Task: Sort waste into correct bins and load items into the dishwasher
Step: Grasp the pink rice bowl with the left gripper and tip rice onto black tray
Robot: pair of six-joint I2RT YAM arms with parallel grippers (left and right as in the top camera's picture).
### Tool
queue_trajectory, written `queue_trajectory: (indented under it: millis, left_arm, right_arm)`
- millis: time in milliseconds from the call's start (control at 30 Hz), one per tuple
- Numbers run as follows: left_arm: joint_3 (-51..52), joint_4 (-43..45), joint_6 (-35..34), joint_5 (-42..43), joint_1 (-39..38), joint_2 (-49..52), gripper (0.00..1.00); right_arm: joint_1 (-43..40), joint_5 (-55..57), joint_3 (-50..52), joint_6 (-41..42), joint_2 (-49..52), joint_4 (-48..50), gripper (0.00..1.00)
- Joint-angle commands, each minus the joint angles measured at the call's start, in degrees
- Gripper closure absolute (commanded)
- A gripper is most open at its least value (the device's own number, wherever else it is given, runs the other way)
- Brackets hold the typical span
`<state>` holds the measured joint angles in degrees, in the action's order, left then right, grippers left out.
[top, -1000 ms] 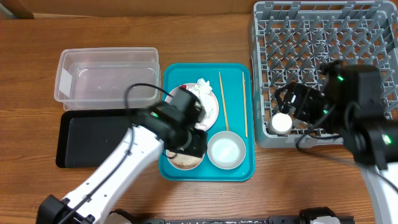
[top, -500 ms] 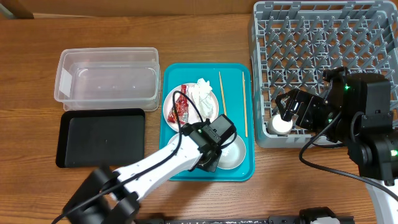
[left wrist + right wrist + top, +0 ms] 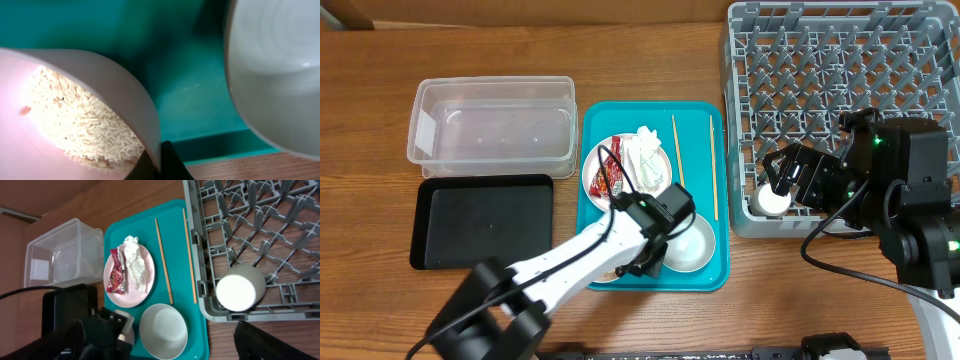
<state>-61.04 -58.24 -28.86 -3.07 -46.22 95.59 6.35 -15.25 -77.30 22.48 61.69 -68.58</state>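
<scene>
My left gripper (image 3: 645, 262) is shut on the rim of a pale bowl (image 3: 75, 115) holding white rice (image 3: 85, 125), at the teal tray's front; the arm hides most of that bowl from above. An empty bowl (image 3: 688, 243) sits just right of it. Behind them, the white plate (image 3: 628, 165) carries the red sauce packet (image 3: 609, 180) and crumpled napkin (image 3: 645, 155). Two chopsticks (image 3: 678, 160) lie on the tray. A small white cup (image 3: 772, 200) stands in the grey rack's (image 3: 840, 90) front left corner, with my right gripper (image 3: 795, 180) open just beside it, holding nothing.
The teal serving tray (image 3: 655, 110) lies between the bins and the rack. The clear tub (image 3: 490, 120) stands at the back left, with the black tray (image 3: 485, 220) in front of it. The rack's wall is close to the tray's right edge.
My left arm came down at the tray's front and its jaws closed on the rice bowl's rim. The right gripper moved slightly toward the cup and stayed open.
</scene>
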Motion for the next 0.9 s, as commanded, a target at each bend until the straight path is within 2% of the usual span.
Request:
queue_trajectory:
  millis: [0, 100, 167, 300, 467, 600, 733, 867]
  left_arm:
    - [-3.43, -1.18, -1.38, -0.09, 3.37, -7.26, 0.96]
    - [-3.56, -1.11, -1.29, 3.85, 9.07, -11.87, 0.96]
    - [-3.56, -1.14, 1.14, 9.55, 15.45, -14.51, 0.96]
    - [-3.56, -1.18, 10.38, 29.29, 31.41, -16.76, 0.96]
    - [-3.45, -4.57, 22.88, 54.23, 52.81, -12.79, 0.96]
    - [-3.34, -10.73, 33.22, 64.37, 63.34, -6.91, 0.96]
    - [-3.34, -16.44, 44.04, 73.46, 70.66, -0.02, 0.96]
    - [-3.34, -18.49, 48.59, 78.4, 76.04, 6.19, 0.96]
  right_arm:
    - [-0.31, -0.48, -0.72, 0.07, -0.17, 0.24, 0.03]
    - [-0.31, -0.48, -0.72, 0.07, -0.17, 0.07, 0.03]
    - [-0.31, -0.46, -0.72, 0.07, -0.17, -0.15, 0.03]
    - [-0.31, -0.46, -0.72, 0.07, -0.17, -0.37, 0.03]
    - [-0.31, -0.44, -0.72, 0.07, -0.17, -0.68, 0.03]
    - [-0.31, -0.28, -0.72, 0.07, -0.17, -0.96, 0.03]
    - [-0.31, -0.28, -0.72, 0.07, -0.17, -1.14, 0.03]
    - [-0.31, -0.28, -0.72, 0.07, -0.17, -1.18, 0.03]
